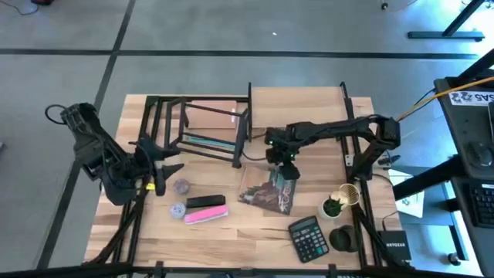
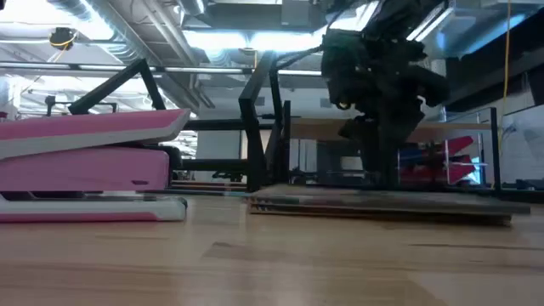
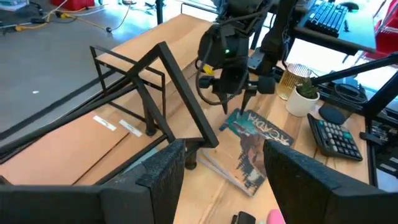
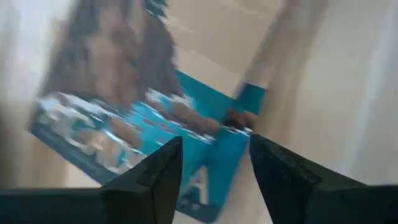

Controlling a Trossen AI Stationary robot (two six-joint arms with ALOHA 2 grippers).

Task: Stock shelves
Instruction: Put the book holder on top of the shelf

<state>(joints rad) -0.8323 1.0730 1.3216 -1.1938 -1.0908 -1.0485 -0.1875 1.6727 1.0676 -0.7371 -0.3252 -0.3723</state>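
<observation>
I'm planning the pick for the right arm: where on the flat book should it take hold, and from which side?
The book lies flat on the tabletop, so only its edges offer a grip. Probably best is the edge nearest the black rack, taken from straight above: the right pincer hovers open right over that end, fingers pointing down. The thin edge likely needs prying up first.

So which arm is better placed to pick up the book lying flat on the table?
Right, probably. The right gripper hangs open directly above the book, pointing down at its top edge. The left gripper sits off to the side, by the shelves.
</observation>
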